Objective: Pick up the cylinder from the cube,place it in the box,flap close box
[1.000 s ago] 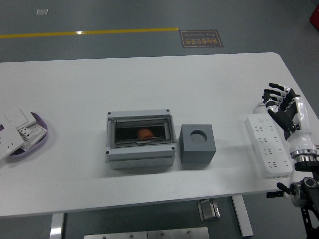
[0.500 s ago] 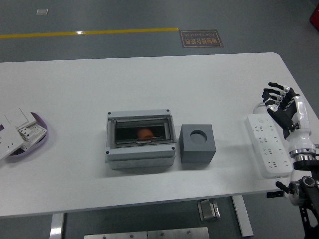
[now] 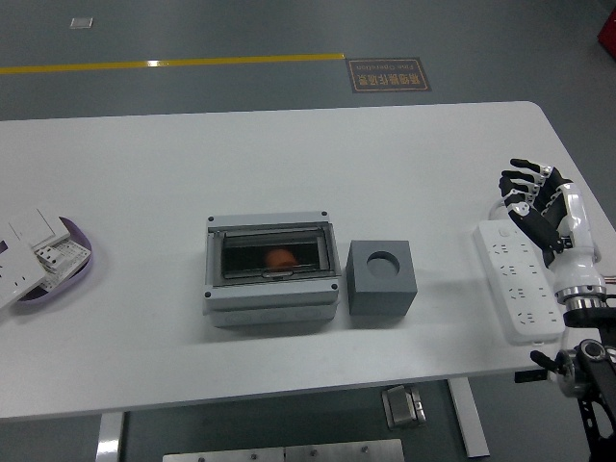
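Observation:
A grey box with a clear flap lid sits at the table's middle. The lid lies shut, and an orange cylinder shows through it inside the box. A dark grey cube with an empty round hole in its top stands just right of the box. My right hand is at the far right, above a white power strip, with its fingers spread and holding nothing. My left arm is out of view.
A purple tray with white switch plates sits at the left edge. The power strip lies near the table's right edge, under my right forearm.
My right hand has shifted slightly left over the power strip. The box, cube and cylinder have not moved.

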Controlling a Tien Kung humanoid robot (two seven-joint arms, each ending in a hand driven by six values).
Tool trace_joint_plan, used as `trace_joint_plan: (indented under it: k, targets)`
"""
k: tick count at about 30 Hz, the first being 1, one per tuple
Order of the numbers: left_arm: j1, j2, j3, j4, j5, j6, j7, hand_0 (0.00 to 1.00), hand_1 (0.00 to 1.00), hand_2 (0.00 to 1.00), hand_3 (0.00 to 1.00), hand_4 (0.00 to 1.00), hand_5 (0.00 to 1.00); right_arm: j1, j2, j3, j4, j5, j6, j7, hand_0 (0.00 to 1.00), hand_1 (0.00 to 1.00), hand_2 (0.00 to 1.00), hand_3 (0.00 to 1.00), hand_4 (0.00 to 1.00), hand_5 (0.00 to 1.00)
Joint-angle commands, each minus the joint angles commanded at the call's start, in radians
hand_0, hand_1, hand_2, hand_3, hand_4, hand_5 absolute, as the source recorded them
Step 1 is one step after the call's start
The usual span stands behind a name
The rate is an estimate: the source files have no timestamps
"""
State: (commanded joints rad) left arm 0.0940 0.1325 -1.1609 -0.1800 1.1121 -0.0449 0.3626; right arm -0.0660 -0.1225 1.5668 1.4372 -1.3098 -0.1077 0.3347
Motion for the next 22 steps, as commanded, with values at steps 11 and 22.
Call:
trace_joint_plan:
  k: [11, 22]
  targets:
    - [0.014, -0.014, -0.004, 0.0, -0.01, 0.003, 0.002, 0.626, 0.629, 0.595, 0.651, 0.697, 0.218, 0.009, -0.015, -0.045, -0.031, 0.088, 0.046, 0.015, 0.608, 0.602, 0.626, 0.664, 0.724, 0.118]
    - [0.029, -0.01, 0.001, 0.0, -0.019, 0.006, 0.004, 0.626, 0.629, 0.595, 0.652, 0.697, 0.219, 0.048, -0.001, -0.071, -0.03, 0.015, 0.117, -0.029, 0.713, 0.678, 0.65, 0.684, 0.709, 0.099]
